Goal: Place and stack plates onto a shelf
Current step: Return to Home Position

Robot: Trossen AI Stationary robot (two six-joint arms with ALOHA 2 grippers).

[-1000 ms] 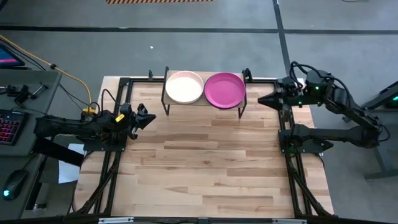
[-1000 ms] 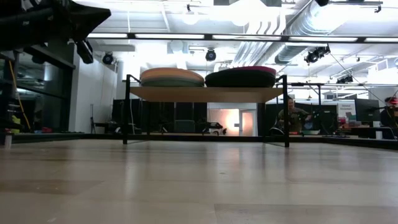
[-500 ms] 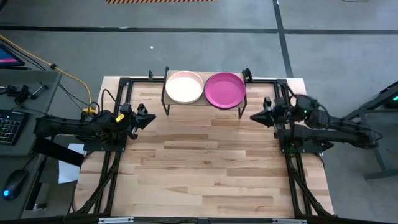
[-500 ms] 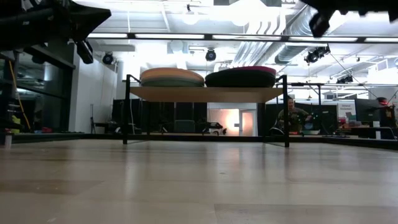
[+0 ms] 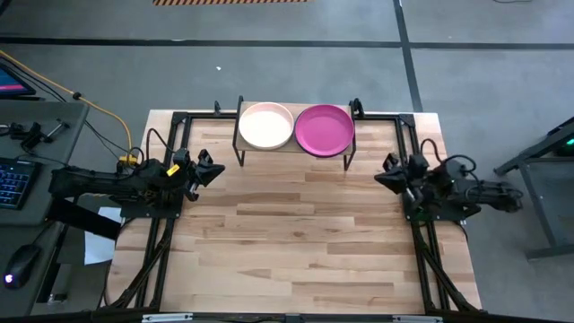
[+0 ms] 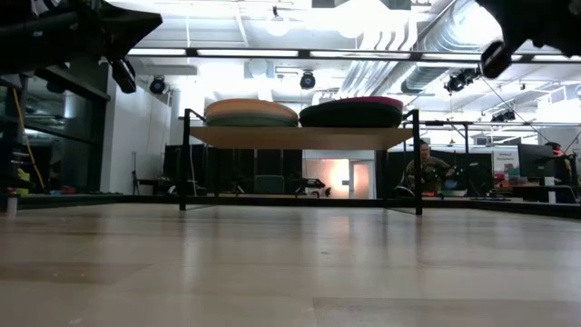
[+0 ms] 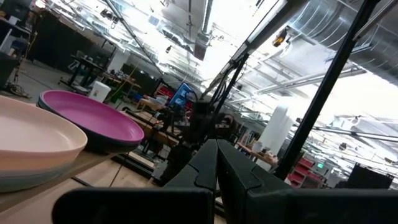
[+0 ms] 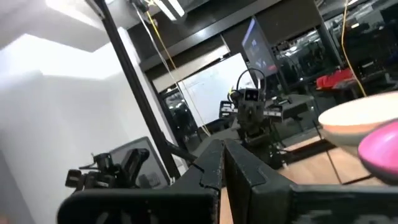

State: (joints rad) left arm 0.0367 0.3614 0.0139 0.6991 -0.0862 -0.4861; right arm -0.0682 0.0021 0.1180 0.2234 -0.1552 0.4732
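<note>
Two stacks of plates stand side by side on the shelf (image 5: pixel 294 154) at the table's far edge: a peach-pink plate (image 5: pixel 266 125) tops the left stack, a magenta plate (image 5: pixel 324 129) tops the right one. In the low view the stacks (image 6: pixel 251 113) (image 6: pixel 351 112) rest on the shelf's wood top (image 6: pixel 300 136). My left gripper (image 5: pixel 217 170) is shut and empty at the table's left edge. My right gripper (image 5: pixel 380 177) is shut and empty at the right edge, pointing toward the table's middle.
Black frame rails (image 5: pixel 167 224) (image 5: pixel 420 242) run along both sides of the table. A wide stretch of bare wooden tabletop (image 5: pixel 291 242) lies between the arms and in front of the shelf. A desk with a keyboard (image 5: pixel 13 184) stands left of the table.
My right arm has folded back and sunk from beside the shelf's right end toward the table's right edge and a little nearer, its gripper tipping up to near level. The plates and my left arm have kept still.
</note>
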